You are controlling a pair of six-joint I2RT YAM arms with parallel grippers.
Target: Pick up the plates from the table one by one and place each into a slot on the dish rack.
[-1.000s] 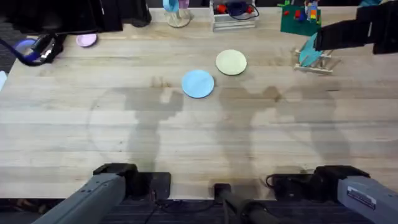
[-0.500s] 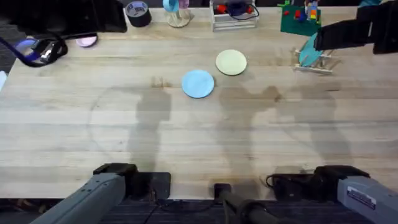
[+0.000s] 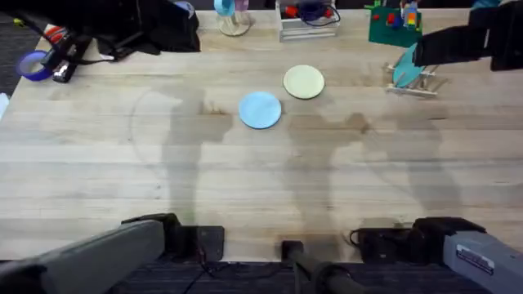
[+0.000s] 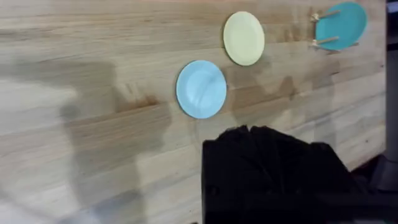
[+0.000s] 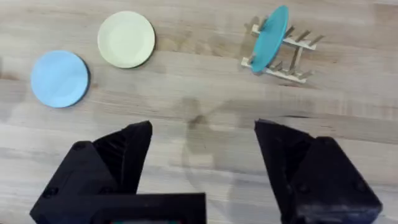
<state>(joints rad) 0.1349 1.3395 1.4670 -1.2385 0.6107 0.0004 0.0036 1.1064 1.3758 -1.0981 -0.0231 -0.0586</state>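
Our right gripper [image 5: 202, 168] is hovering above the table [image 3: 261, 188] with its two black fingers [image 5: 106, 165] spread wide apart and nothing between them. Our left gripper [image 4: 273, 171] is showing in its wrist view as one dark mass, so we cannot tell whether its fingers are apart or together.

We are seeing the light blue plate [image 3: 261, 109] lying flat on the wooden table, near the middle of the far half. The pale yellow plate [image 3: 304, 82] is lying flat too, just beside the blue one, a little farther from our bases and more to the right. The two plates are close but they are not touching.

The dish rack [image 3: 418, 85] is standing near the far right edge of the table, well apart from both plates. A teal plate [image 3: 404, 69] is sitting on its edge in one slot between the pegs, leaning a little. In the right wrist view we are seeing the same rack [image 5: 292, 65] with the teal plate [image 5: 270, 37] at one end and free pegs beside it.

At the far edge of the table a white wire rack [image 3: 306, 23] is standing, and a green block [image 3: 394, 26] with small coloured things on top is near it. A dark shape is reaching over the far left corner, with a blue tape roll [image 3: 34, 65] beside it.
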